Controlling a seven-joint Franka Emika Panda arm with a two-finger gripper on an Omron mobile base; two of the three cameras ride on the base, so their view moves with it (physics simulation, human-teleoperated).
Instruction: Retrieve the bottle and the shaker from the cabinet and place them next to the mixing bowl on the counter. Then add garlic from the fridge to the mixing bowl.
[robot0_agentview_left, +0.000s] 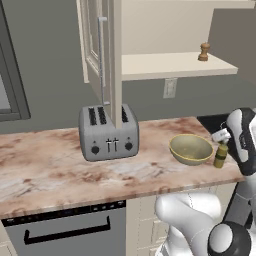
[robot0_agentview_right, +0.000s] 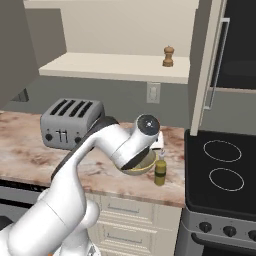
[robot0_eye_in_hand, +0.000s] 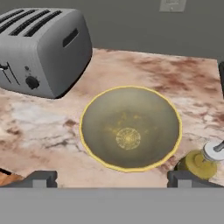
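Observation:
The olive-yellow bottle stands upright on the marbled counter, just right of the mixing bowl. The bowl is empty. In the hand view the bottle shows from above, beside the right fingertip. My gripper is open above the bowl's near rim, holding nothing. The brown shaker stands on the beige shelf of the open cabinet. The garlic and the fridge are out of view.
A grey toaster sits on the counter left of the bowl. The cabinet door hangs open above it. A black stovetop lies right of the counter. A wall outlet is behind the bowl.

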